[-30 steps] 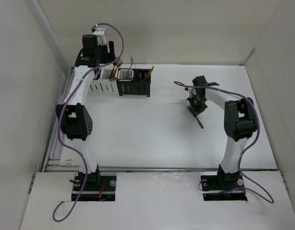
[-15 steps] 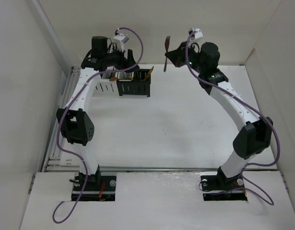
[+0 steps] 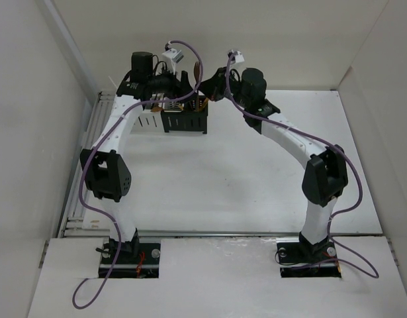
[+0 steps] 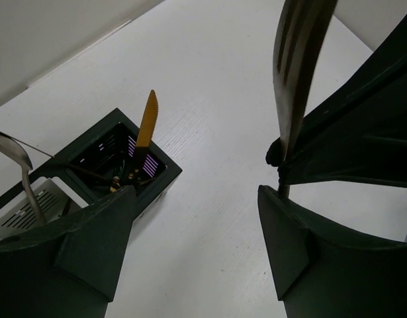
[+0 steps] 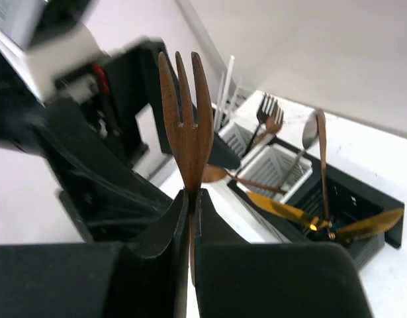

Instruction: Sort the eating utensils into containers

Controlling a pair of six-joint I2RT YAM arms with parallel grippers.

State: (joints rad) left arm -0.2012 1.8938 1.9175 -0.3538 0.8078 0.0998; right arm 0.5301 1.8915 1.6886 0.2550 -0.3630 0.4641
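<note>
A: What is being carried, and where?

B: A copper fork (image 5: pixel 185 126) is being pinched by the right claw (image 5: pixel 192 199), which is shut narrow on the neck just under the tines. It is being held upright, tines up, in the air near the right end of the row of containers (image 3: pixel 183 122).

A: And the left claw (image 4: pixel 196 205)?

B: It is being held wide with nothing in it, close beside the fork.

A: How is the drop best being done?

B: Other forks (image 5: pixel 268 112) are being kept in a white caddy (image 5: pixel 269 165), so that slot is probably being aimed for. The black caddy (image 5: pixel 382 228), where gold knives (image 5: pixel 282 211) are leaning, is likely being passed over. The handle is best being lowered first and kept vertical, with release being delayed until the end is well inside. The open left claw is crowding the path, so a knock is being risked.

A: How is the fork looking?

B: It is being seen as slim, with three tines and a dull reddish-brown finish. The handle is showing below the fingers.
</note>
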